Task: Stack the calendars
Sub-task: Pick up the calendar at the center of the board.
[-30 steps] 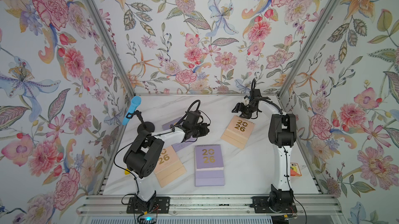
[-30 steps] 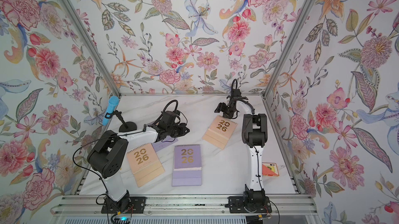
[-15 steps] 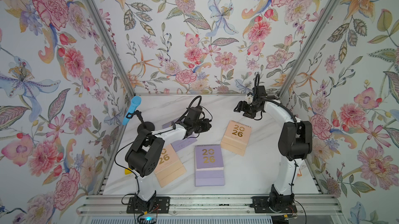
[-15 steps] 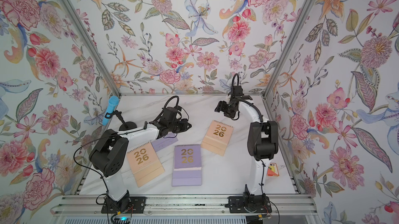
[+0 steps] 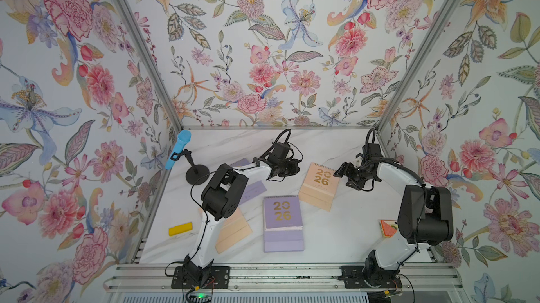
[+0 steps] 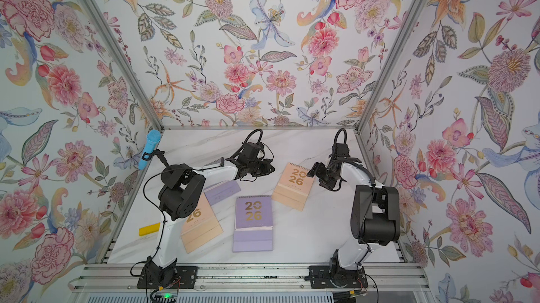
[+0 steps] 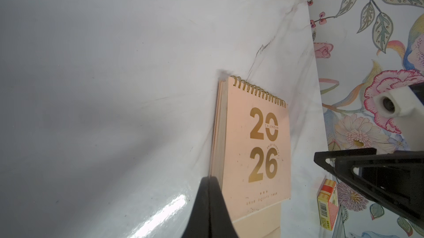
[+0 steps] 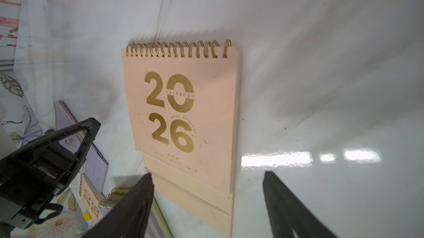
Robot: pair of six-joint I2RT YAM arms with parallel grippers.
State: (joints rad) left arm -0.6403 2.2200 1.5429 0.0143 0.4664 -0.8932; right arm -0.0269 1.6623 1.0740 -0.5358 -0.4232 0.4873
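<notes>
A peach calendar (image 5: 320,186) (image 6: 293,187) lies flat at the back middle of the table, between my two grippers. My left gripper (image 5: 293,167) (image 6: 269,168) is shut and empty, its tips (image 7: 208,200) close beside the calendar's (image 7: 254,147) long edge. My right gripper (image 5: 342,171) (image 6: 314,171) hovers open just off the opposite side; in the right wrist view (image 8: 207,177) it holds nothing and the calendar (image 8: 183,110) lies ahead. A lavender calendar (image 5: 282,222) lies in the middle. Another peach calendar (image 5: 233,231) and a lavender one (image 5: 252,192) lie partly under the left arm.
A blue microphone (image 5: 178,148) on a black stand is at the back left. A small yellow block (image 5: 180,228) lies by the left edge, and an orange-red card box (image 5: 387,228) by the right edge behind the right arm.
My right gripper has swung from behind the peach calendar round to its right side, with the elbow dropping toward the front. My left gripper has edged right toward that calendar.
</notes>
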